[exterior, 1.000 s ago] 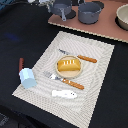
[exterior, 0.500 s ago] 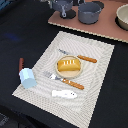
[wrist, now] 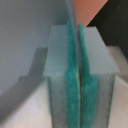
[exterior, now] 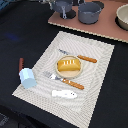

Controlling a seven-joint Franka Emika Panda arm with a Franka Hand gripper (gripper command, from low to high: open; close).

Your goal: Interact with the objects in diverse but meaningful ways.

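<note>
Exterior cam sits up high, angled down over the striped placemat [exterior: 70,70] on the dark table [exterior: 20,30]. Wrist cam is jammed right up against the green gripper [wrist: 78,85] pads, blurry. The two views share the pink board.

The golden scored bread loaf [exterior: 69,64] is looking like glossy plastic, catching light on top. The placemat [exterior: 100,75] is showing a woven, matt cloth texture. The grey saucepan [exterior: 90,12] is appearing smooth and dull. The hand's green pads [wrist: 72,85] are looking fuzzy.
</note>
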